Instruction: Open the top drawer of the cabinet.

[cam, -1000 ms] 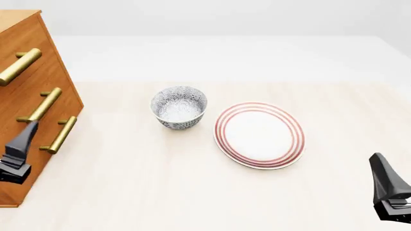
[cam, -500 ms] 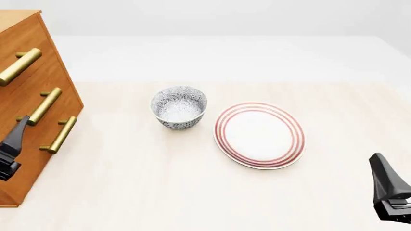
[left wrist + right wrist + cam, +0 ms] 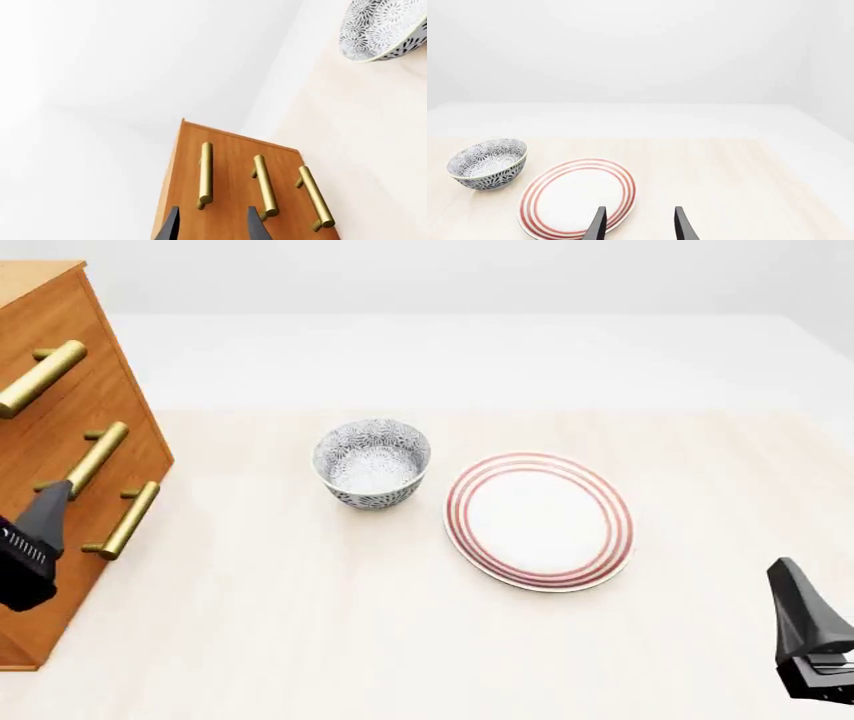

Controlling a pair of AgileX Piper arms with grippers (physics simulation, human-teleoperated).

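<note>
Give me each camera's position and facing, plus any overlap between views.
Front: fixed, above and behind the arms, looking forward and down at cabinet, bowl, plate; left gripper and right gripper show.
Left wrist: behind the left gripper, facing the cabinet's handles; open fingertips show.
Right wrist: behind the right gripper, facing plate and bowl; open fingertips show.
Shared: the bowl appears in all three.

bowl (image 3: pixel 371 462): patterned, upright, on table (image 3: pixel 400 640) | plate (image 3: pixel 539 520): red-ringed, just beside bowl, apart
</note>
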